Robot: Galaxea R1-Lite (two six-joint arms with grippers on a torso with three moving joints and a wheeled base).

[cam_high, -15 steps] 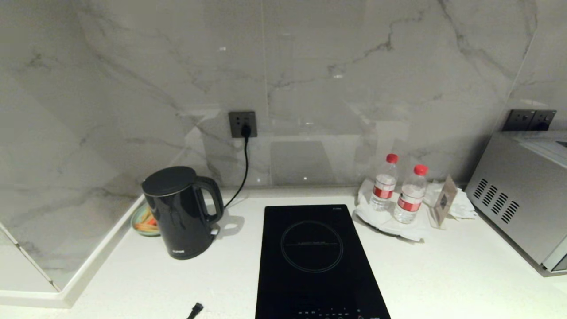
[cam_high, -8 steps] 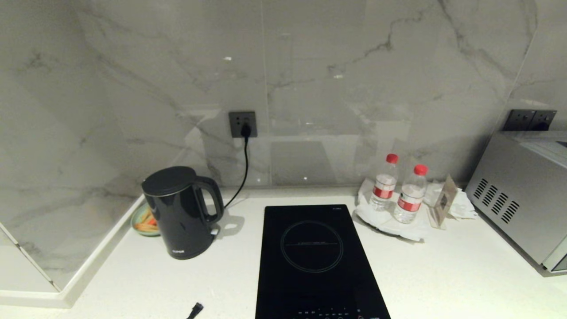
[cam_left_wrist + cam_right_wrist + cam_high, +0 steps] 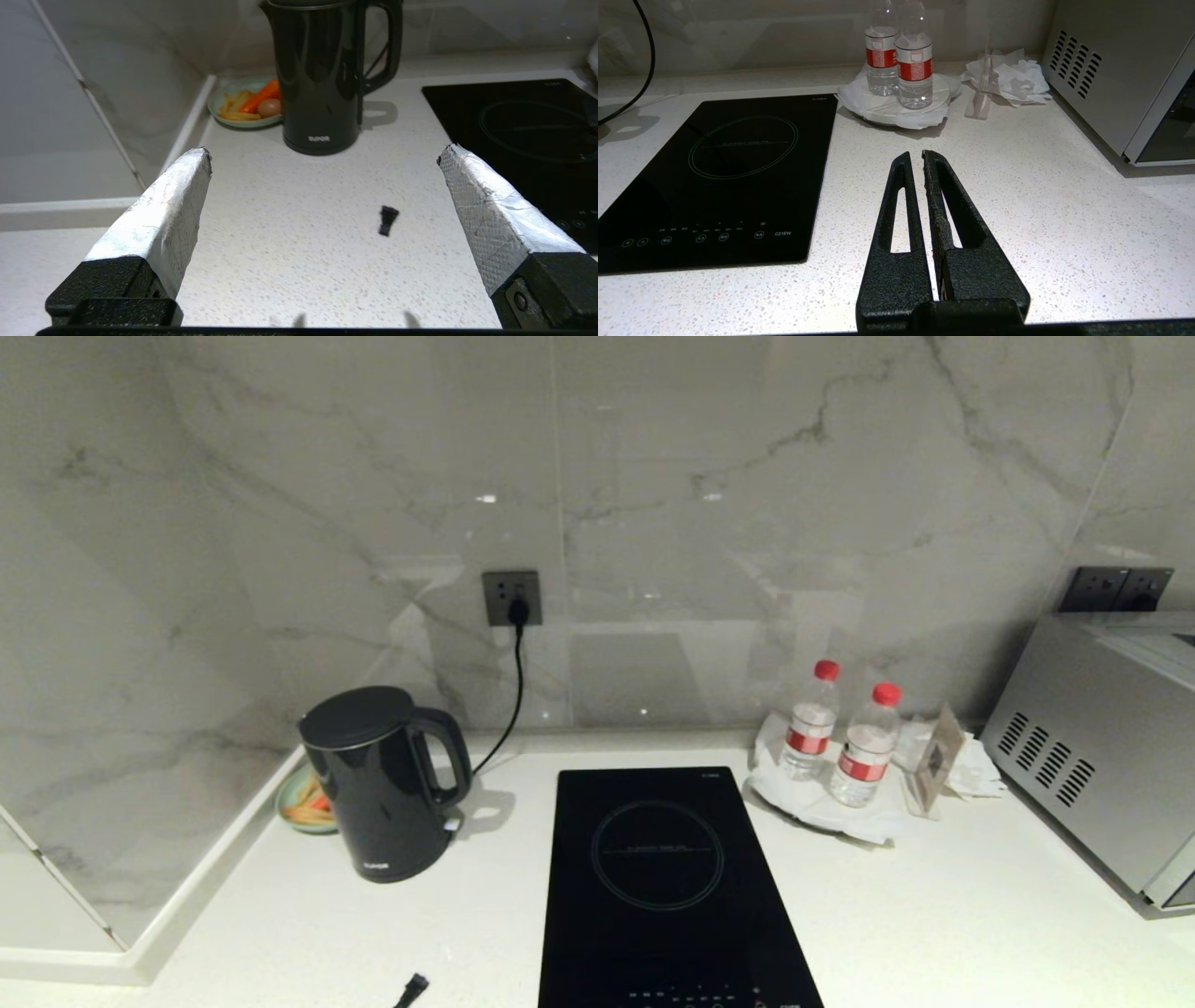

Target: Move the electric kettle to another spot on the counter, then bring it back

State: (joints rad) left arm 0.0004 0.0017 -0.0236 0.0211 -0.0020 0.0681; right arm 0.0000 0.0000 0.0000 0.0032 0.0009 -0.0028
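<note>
Your electric kettle (image 3: 387, 784) stands upright on the white speckled surface (image 3: 934, 915), at approx 10 o'clock from the induction hob (image 3: 663, 887), handle toward the hob, "SUPOR" lettering facing you. A plate of food (image 3: 243, 105) sits just behind it by the corner wall. The cord (image 3: 509, 691) runs up to the wall socket (image 3: 511, 597).

Your left tool (image 3: 324, 154) is spread wide, holding nothing, above the surface w/ the kettle at 12 o'clock, well apart. A small black bit (image 3: 387, 219) lies between them.

Your right tool (image 3: 915, 161) is closed, nothing in it, over the surface right of the hob; 2 water bottles (image 3: 899, 58) at 12 o'clock, microwave (image 3: 1125, 74) approx 2 o'clock.
</note>
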